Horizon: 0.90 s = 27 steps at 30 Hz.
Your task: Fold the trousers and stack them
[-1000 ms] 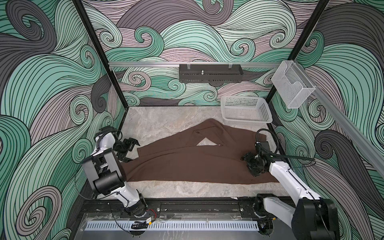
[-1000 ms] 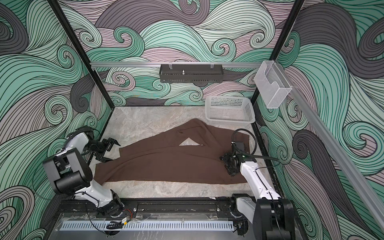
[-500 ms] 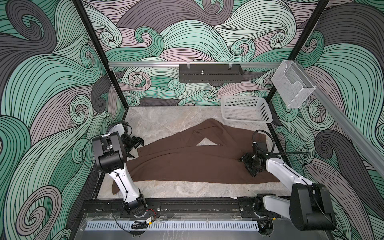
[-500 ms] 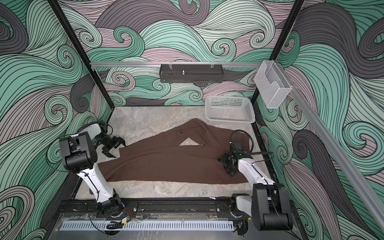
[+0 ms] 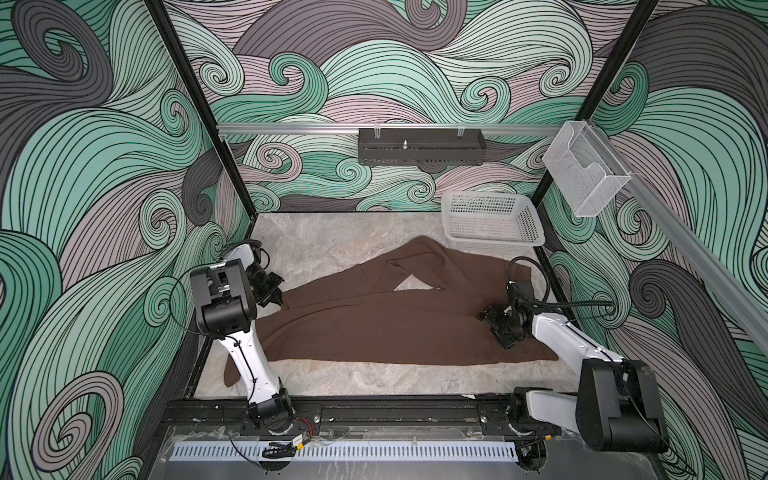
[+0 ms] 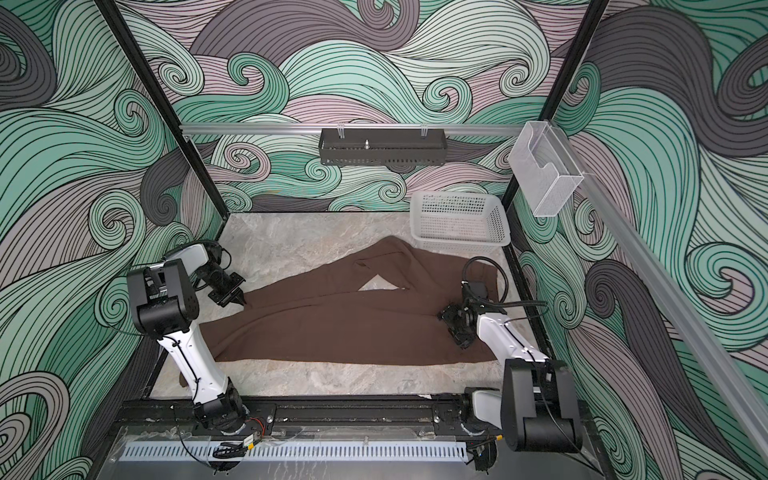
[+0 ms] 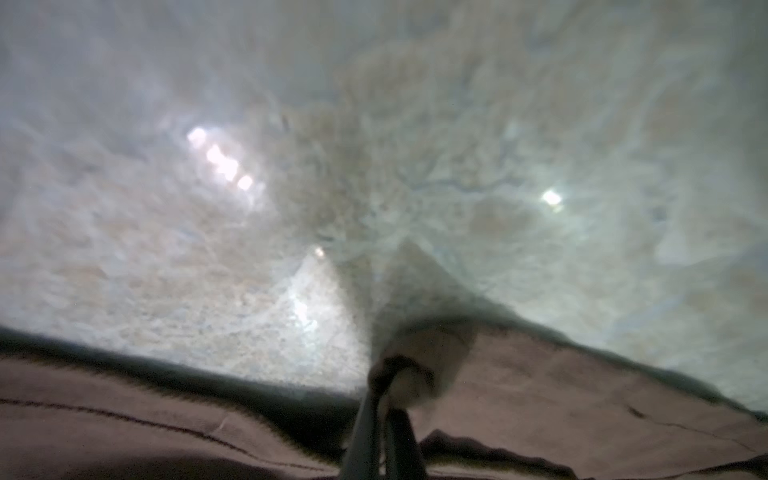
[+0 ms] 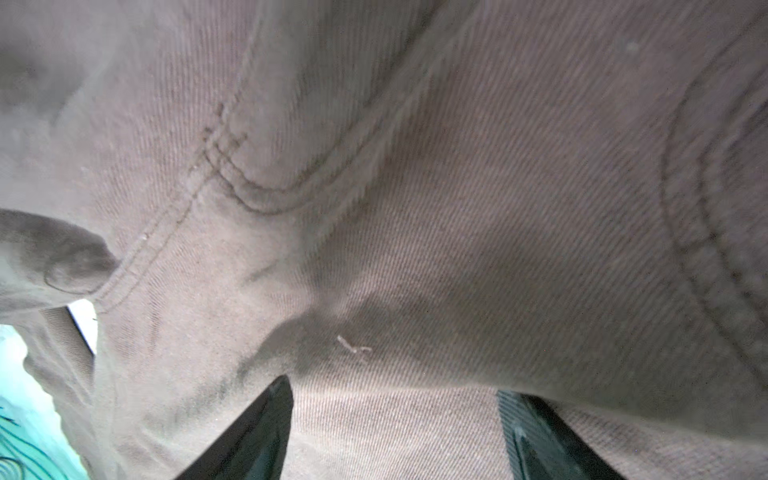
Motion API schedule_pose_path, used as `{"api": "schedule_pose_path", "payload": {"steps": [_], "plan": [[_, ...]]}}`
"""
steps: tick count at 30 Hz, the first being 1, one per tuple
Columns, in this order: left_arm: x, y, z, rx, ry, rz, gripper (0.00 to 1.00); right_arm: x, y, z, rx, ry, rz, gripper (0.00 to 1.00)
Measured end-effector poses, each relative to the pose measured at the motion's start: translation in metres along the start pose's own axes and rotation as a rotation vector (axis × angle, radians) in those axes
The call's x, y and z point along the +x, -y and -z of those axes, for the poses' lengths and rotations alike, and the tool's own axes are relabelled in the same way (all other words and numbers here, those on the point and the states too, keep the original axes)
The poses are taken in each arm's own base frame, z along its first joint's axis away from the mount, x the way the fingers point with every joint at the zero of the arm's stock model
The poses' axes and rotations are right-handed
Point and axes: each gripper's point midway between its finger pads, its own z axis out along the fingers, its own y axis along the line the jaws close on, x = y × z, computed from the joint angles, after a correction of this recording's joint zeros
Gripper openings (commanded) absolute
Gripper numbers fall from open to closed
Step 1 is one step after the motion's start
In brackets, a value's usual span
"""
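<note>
Trousers [image 5: 374, 328] leg partly behind L arm [image 5: 249, 361], waist corner under R arm [image 5: 561, 336], L wrist view blurred

Overhead stereo pair; 2 close wrist cams

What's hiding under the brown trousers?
The trousers lie on the marbled tabletop, which shows around them and in the gap between the legs. Whatever sits beneath the cloth itself is covered.

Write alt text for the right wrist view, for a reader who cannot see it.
Brown twill trousers fill the close-up, crossed by double-stitched seams, some curved. The right gripper is open, its two dark fingers apart, cloth showing between them.
</note>
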Motion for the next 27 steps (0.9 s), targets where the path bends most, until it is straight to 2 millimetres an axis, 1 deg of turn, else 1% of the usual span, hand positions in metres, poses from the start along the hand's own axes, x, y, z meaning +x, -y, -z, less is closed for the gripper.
{"api": "schedule_pose_path", "payload": {"steps": [2, 4, 8, 11, 12, 14, 15, 17, 20, 23, 25, 27], "plan": [[-0.012, 0.011, 0.018, 0.024, 0.047, -0.015, 0.00, -0.002, 0.001, 0.000, -0.010, 0.001, -0.013, 0.79], [-0.027, 0.023, 0.044, 0.050, 0.117, -0.034, 0.00, -0.005, 0.001, 0.001, -0.022, 0.005, -0.028, 0.79], [-0.058, 0.052, 0.117, 0.108, 0.310, -0.085, 0.00, -0.013, 0.008, 0.004, -0.025, 0.030, -0.051, 0.79], [-0.070, 0.065, 0.168, 0.141, 0.427, -0.106, 0.00, -0.019, 0.016, 0.006, -0.009, 0.048, -0.068, 0.79], [-0.073, 0.068, 0.180, 0.145, 0.455, -0.110, 0.00, -0.021, 0.019, 0.007, -0.003, 0.055, -0.075, 0.79], [-0.081, 0.071, 0.192, 0.137, 0.488, -0.111, 0.00, -0.025, 0.026, 0.008, 0.006, 0.066, -0.088, 0.80], [-0.085, 0.071, 0.193, 0.126, 0.494, -0.109, 0.00, -0.027, 0.028, 0.009, 0.010, 0.071, -0.094, 0.80], [-0.094, 0.071, 0.186, 0.098, 0.486, -0.107, 0.00, -0.029, 0.034, 0.011, 0.019, 0.079, -0.102, 0.80], [-0.104, 0.071, 0.162, 0.061, 0.443, -0.102, 0.00, -0.031, 0.040, 0.013, 0.029, 0.085, -0.100, 0.80], [-0.114, 0.073, 0.139, 0.039, 0.404, -0.099, 0.00, -0.030, 0.040, 0.013, 0.030, 0.083, -0.086, 0.80], [-0.119, 0.079, 0.130, 0.037, 0.399, -0.105, 0.00, -0.030, 0.040, 0.012, 0.031, 0.080, -0.080, 0.80], [-0.125, 0.084, 0.125, 0.039, 0.405, -0.109, 0.00, -0.030, 0.039, 0.013, 0.031, 0.076, -0.074, 0.81]]}}
